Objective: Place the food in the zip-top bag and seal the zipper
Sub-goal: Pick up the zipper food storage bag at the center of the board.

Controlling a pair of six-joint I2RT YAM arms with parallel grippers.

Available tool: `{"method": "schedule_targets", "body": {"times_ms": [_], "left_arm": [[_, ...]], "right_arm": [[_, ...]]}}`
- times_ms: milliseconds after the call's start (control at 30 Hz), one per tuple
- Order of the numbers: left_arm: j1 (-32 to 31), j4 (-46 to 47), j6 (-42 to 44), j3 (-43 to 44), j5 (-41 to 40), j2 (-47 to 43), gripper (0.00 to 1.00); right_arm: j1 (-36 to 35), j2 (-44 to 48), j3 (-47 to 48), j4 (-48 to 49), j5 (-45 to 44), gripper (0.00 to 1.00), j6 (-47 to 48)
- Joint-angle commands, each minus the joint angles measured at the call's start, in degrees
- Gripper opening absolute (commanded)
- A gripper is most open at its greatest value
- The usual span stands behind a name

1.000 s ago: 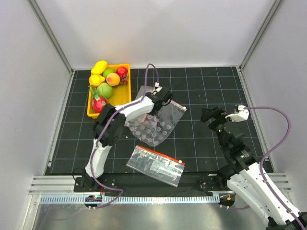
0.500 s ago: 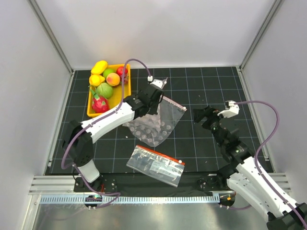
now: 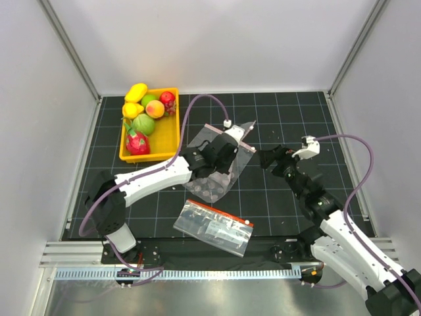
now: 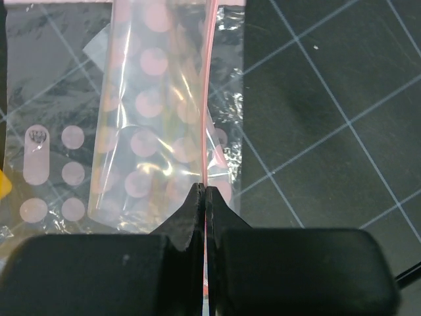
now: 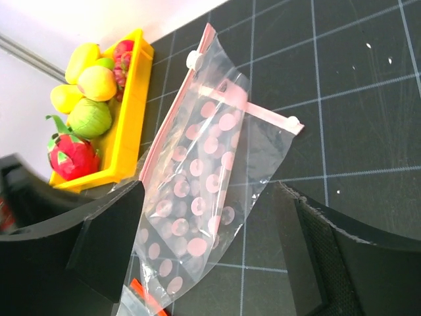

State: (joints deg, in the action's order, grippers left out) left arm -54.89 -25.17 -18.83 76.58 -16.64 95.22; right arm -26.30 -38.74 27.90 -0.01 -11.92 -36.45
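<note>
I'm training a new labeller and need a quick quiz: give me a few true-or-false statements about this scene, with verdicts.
1. The left gripper is shut on the bag's zipper. True.
2. The right gripper holds a fruit. False: it is open and empty.
3. Some fruit is in the bag. False: all the fruit sits in the tray.
4. The printed bag lies apart from both grippers. True.
</note>
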Motion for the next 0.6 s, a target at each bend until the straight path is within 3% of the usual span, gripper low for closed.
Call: {"method": "schedule_targets", "body": {"times_ms": [0, 233, 567], "left_arm": [[-3.20, 3.55, 3.36, 1.73, -4.97, -1.36, 0.00], [-7.07, 2.14, 6.88, 3.93, -11.39, 0.93, 0.00], [-7.16, 4.34, 9.77, -1.60, -11.31, -3.90, 0.00]], "right_arm": [[-0.24, -1.86, 2.07, 0.90, -2.57, 0.87, -2.57], [-0.15, 0.24, 1.54, -1.66, -10.22, 0.92, -4.07], [0.99, 4.19, 2.07, -4.03, -13.31, 0.95, -3.99]]}}
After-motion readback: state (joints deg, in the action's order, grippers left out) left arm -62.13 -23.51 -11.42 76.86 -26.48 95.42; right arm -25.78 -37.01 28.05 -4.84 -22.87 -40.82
